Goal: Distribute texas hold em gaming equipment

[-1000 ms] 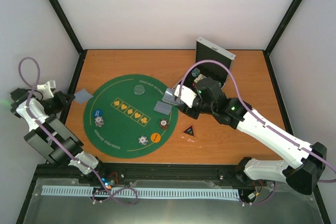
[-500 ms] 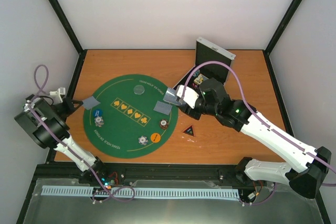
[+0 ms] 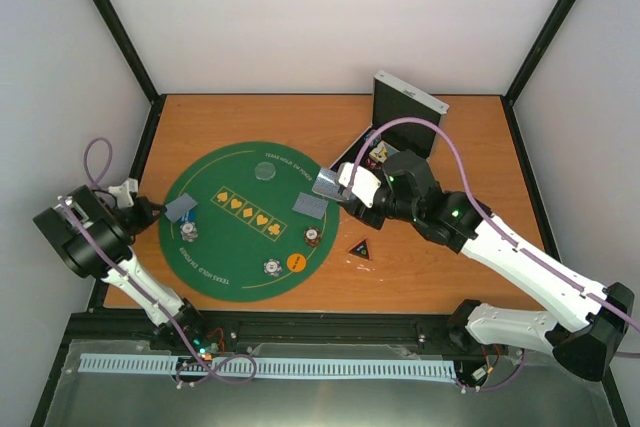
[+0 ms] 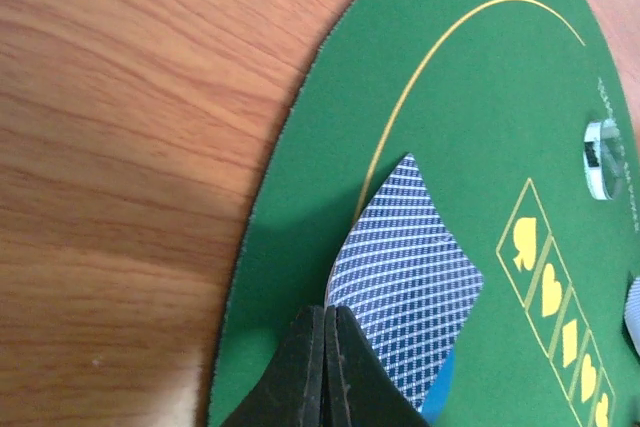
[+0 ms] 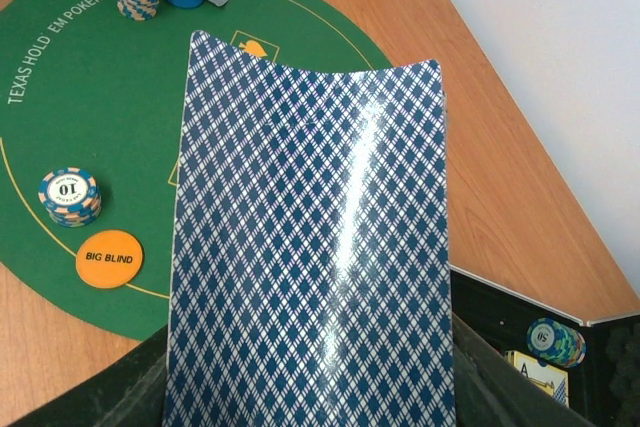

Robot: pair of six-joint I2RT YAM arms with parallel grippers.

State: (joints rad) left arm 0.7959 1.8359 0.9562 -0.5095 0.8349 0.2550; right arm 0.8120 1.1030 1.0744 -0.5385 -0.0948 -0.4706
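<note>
The left gripper (image 4: 325,367) pinches a blue-checked card (image 4: 405,277) low over the green mat's (image 4: 480,127) left edge. The right gripper (image 3: 345,190) clamps a bowed card (image 5: 310,237) above the mat's right rim. The mat lies on a wooden table (image 4: 130,97) between white walls (image 3: 300,17).

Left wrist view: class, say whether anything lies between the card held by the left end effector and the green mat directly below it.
Yes. A blue disc peeks out from under the card pinched in the left end effector, and it lies on the mat beneath it. Nothing else shows under the card.
</note>
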